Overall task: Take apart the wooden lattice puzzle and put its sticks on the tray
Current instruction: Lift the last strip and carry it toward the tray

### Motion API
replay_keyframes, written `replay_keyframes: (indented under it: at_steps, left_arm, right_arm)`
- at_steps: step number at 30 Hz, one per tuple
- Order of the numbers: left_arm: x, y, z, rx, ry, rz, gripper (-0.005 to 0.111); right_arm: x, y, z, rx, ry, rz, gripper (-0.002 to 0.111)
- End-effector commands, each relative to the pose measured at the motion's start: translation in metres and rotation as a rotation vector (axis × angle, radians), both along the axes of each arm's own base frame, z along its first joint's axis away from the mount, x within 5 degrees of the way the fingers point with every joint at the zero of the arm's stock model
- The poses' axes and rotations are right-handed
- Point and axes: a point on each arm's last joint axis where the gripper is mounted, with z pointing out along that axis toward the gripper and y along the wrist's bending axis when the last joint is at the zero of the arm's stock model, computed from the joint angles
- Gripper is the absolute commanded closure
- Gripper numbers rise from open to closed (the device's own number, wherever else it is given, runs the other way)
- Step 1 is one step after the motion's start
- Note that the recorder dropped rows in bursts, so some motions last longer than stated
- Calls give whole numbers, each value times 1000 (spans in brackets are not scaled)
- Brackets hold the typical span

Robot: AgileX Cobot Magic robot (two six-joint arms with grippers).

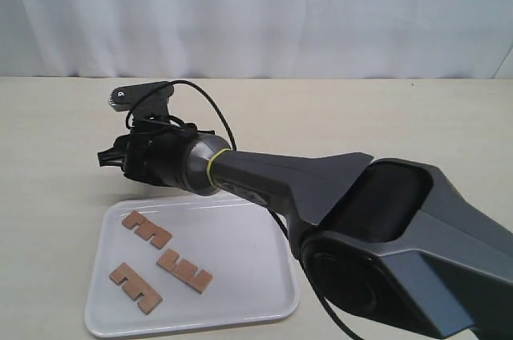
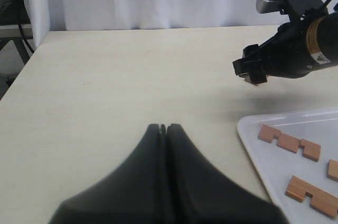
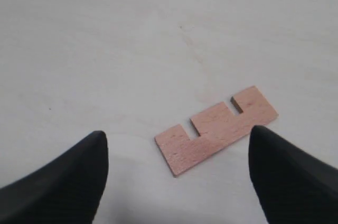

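The white tray [image 1: 260,272] holds three notched wooden sticks [image 1: 147,230], [image 1: 184,270], [image 1: 135,287]; part of the tray [image 2: 264,160] and its sticks [image 2: 289,142] also show in the left wrist view. A fourth stick [image 3: 216,129] lies flat on the table, below and between the part-open fingers of my right gripper [image 3: 177,137], untouched. That gripper [image 1: 112,159] has reached across to just beyond the tray's far left corner, and the stick is hidden under it in the exterior view. No assembled lattice puzzle is in view. My left gripper [image 2: 165,127] is shut and empty over bare table.
The right arm's dark body [image 1: 377,212] stretches across the tray's right side, with a cable [image 1: 216,111] looping above it. A white curtain [image 1: 256,11] backs the table. The table's left edge [image 2: 21,71] shows in the left wrist view.
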Motion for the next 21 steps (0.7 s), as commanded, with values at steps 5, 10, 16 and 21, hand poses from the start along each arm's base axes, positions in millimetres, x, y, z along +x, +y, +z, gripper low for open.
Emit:
replay_keyframes:
  at_steps: [5, 10, 16, 21]
  left_arm:
    - [0, 0, 0, 3, -8, 0, 107]
    - [0, 0, 0, 3, -8, 0, 107]
    - [0, 0, 0, 3, -8, 0, 107]
    - [0, 0, 0, 3, -8, 0, 107]
  right_arm:
    - [4, -5, -12, 45, -15, -77, 39]
    - [3, -5, -20, 44, -4, -87, 39]
    - [3, -7, -25, 47, 4, -116, 48]
    - [2, -10, -26, 32, 14, -145, 77]
